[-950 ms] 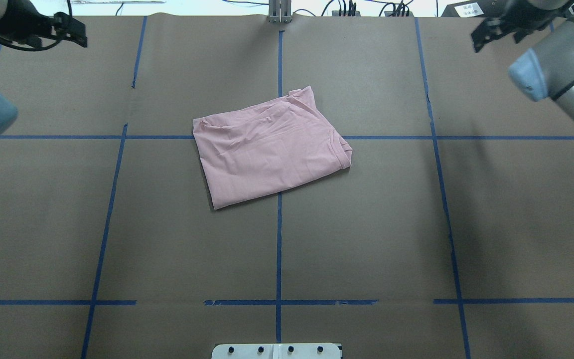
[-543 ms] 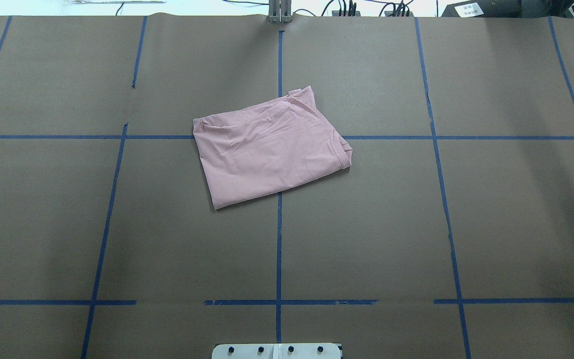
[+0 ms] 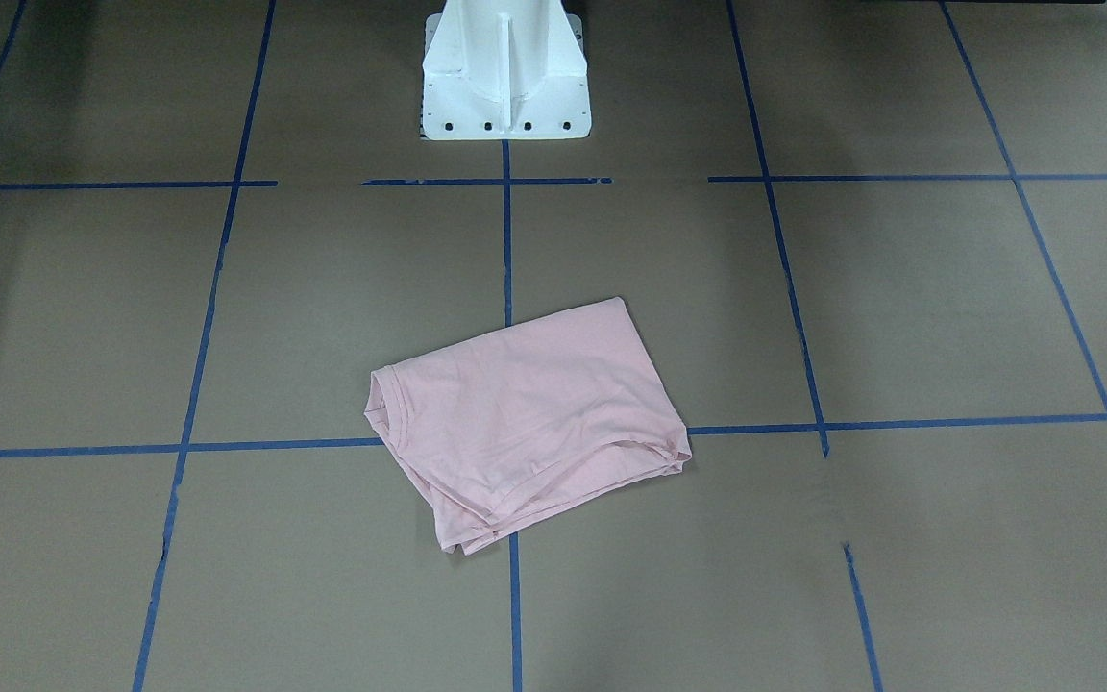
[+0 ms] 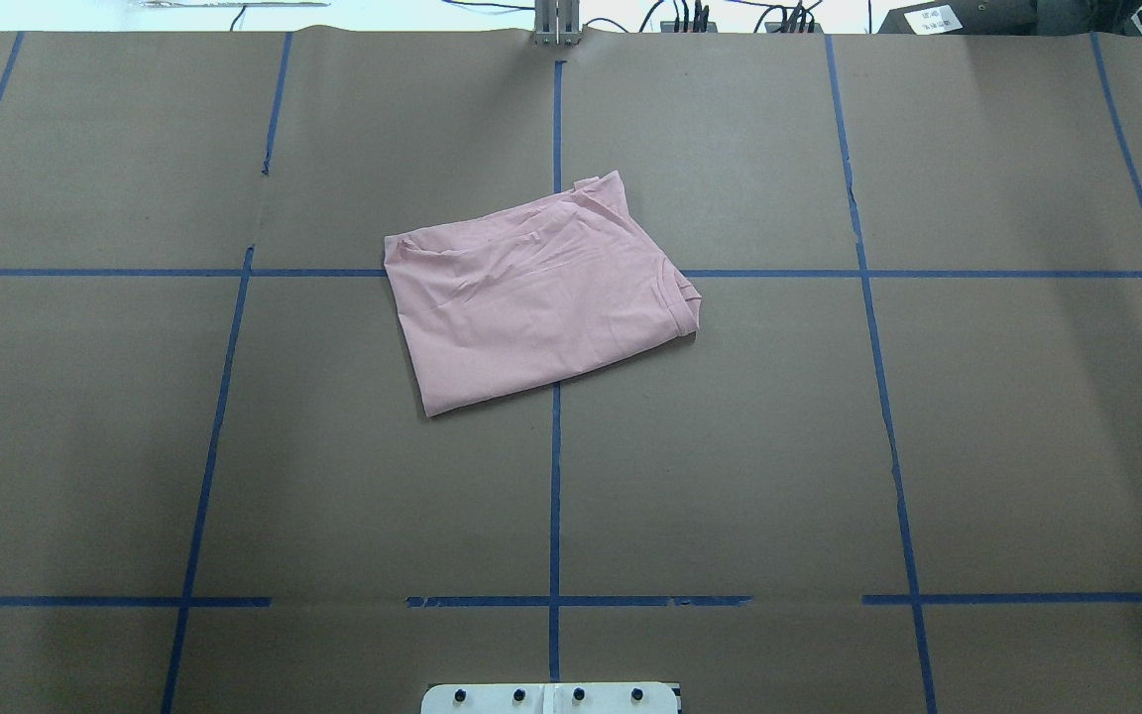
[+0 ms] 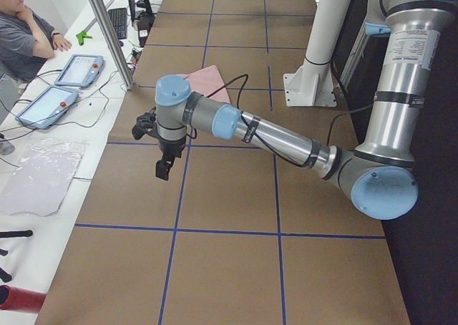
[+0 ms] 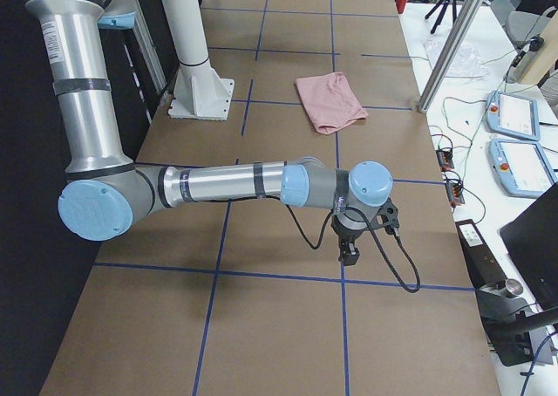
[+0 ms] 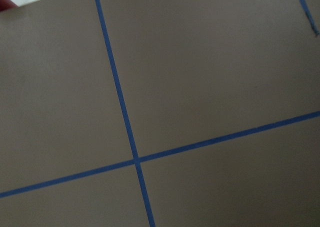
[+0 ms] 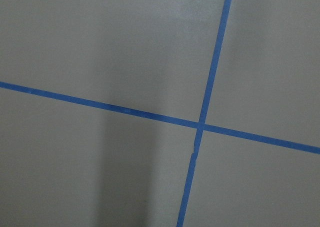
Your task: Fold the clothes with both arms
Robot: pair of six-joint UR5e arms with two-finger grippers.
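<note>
The pale pink T-shirt (image 4: 531,302) lies folded into a slanted rectangle near the table's middle, collar edge at its right side. It also shows in the front view (image 3: 525,423) and both side views (image 5: 207,78) (image 6: 330,101). No print shows. My left gripper (image 5: 163,169) hangs over bare paper near the table's left end, far from the shirt. My right gripper (image 6: 349,255) hangs over bare paper near the right end. Neither shows in the overhead or front view, and I cannot tell whether they are open or shut. Both wrist views show brown paper and blue tape, the left one also a bit of white and red in a corner.
The white pedestal (image 3: 504,67) stands at the robot's side of the table. Blue tape lines (image 4: 554,496) grid the brown paper. An operator (image 5: 21,31), tablets (image 5: 79,69) and cables lie beyond the far edge. A metal post (image 5: 107,31) stands at that edge.
Both arms, at the overhead view's top corners one second ago, have moved outward and out of that view. The shirt has not moved.
</note>
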